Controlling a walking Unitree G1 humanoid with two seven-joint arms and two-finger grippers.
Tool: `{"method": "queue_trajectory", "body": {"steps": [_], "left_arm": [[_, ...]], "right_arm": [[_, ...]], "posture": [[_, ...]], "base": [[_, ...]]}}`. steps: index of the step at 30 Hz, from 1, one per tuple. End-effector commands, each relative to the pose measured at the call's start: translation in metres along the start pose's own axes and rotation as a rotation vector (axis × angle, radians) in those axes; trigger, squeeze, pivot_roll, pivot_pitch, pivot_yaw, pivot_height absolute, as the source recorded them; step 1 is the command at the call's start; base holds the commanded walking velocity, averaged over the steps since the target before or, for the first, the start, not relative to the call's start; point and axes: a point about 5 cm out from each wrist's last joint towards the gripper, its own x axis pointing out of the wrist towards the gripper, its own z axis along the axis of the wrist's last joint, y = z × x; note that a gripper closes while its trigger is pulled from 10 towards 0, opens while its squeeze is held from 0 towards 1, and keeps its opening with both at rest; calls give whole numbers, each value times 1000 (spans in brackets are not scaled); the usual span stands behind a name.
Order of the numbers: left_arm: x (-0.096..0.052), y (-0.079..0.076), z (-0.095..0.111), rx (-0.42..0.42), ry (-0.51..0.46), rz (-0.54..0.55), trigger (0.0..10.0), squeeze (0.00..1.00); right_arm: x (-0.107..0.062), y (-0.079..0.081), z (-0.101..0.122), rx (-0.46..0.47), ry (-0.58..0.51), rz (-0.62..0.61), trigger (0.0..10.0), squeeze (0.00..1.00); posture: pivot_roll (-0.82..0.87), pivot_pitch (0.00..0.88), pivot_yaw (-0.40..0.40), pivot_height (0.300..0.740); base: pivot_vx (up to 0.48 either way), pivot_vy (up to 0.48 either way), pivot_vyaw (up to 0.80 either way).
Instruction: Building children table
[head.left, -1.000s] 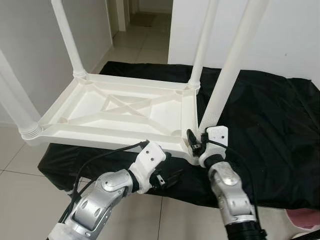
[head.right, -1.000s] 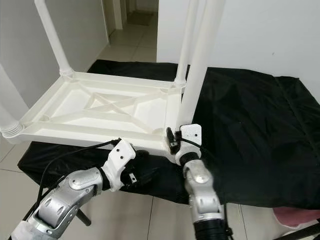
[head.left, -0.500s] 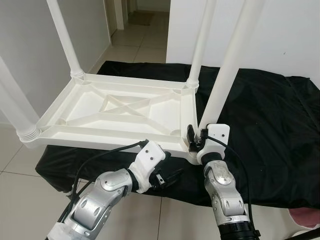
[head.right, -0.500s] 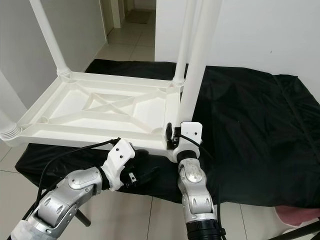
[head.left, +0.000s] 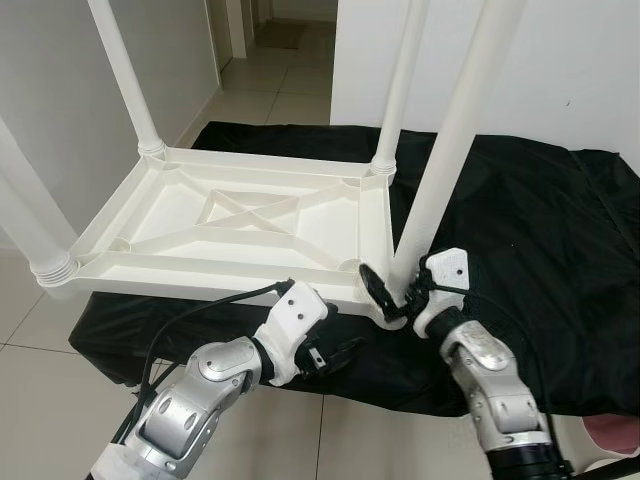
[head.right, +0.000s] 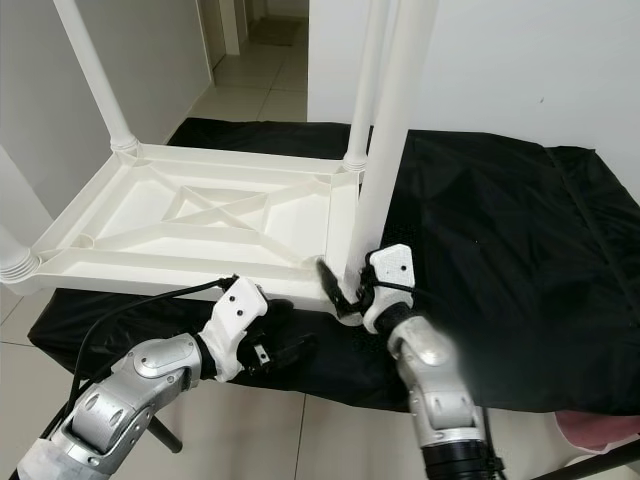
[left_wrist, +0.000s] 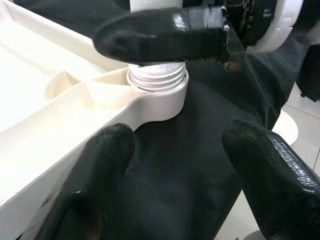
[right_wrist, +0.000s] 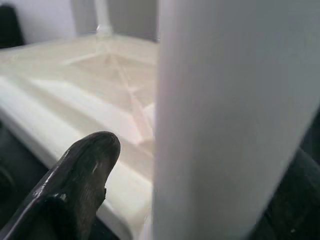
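Note:
A white plastic children's table (head.left: 200, 280) lies upside down on a black-draped surface, its legs pointing up. My right gripper (head.left: 393, 293) is at the base of the near right leg (head.left: 440, 180), open, with one finger (right_wrist: 85, 165) standing a little off the leg (right_wrist: 230, 100) and the other behind it. That leg sits in the threaded corner socket (left_wrist: 157, 92). My left gripper (head.left: 335, 353) hangs open just below the table's front edge, its fingers spread and facing that corner, holding nothing.
The black cloth (head.left: 540, 220) stretches to the right of the table. Three other legs stand at the far left (head.left: 125, 75), far right (head.left: 400, 90) and near left (head.left: 30, 220) corners. Tiled floor (head.left: 40, 320) lies left and below, a white wall behind, and something pink (head.left: 615, 432) at the lower right.
My right wrist has tilted and the forearm has swung to the right, so one finger now sticks out to the left of the leg's base. The left arm has barely moved.

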Motion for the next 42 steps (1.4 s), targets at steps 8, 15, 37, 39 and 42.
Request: {"method": "queue_trajectory", "body": {"steps": [8, 15, 37, 39, 42], "left_arm": [[0, -1, 3, 12, 2, -57, 10000, 0], [1, -1, 5, 18, -2, -60, 10000, 0], [2, -3, 3, 5, -3, -64, 10000, 0], [3, -3, 3, 7, -3, -64, 10000, 0], [3, -1, 4, 8, -4, -66, 10000, 0]], "right_arm": [[9, -10, -6, -67, 44, 156, 2353, 0], [9, -14, -13, -75, 70, 210, 0, 0], [10, 2, -18, 105, 104, -288, 10000, 0], [9, 4, -16, 102, 94, -329, 10000, 0], [9, 9, -14, 99, 79, -428, 10000, 0]], "posture": [[-18, 15, 42, 740], [-19, 11, 42, 740], [-32, 20, 38, 740], [-33, 21, 43, 740], [-32, 22, 43, 740]], "base": [[0, 0, 0], [0, 0, 0], [0, 0, 0], [0, 0, 0], [0, 0, 0]]}}
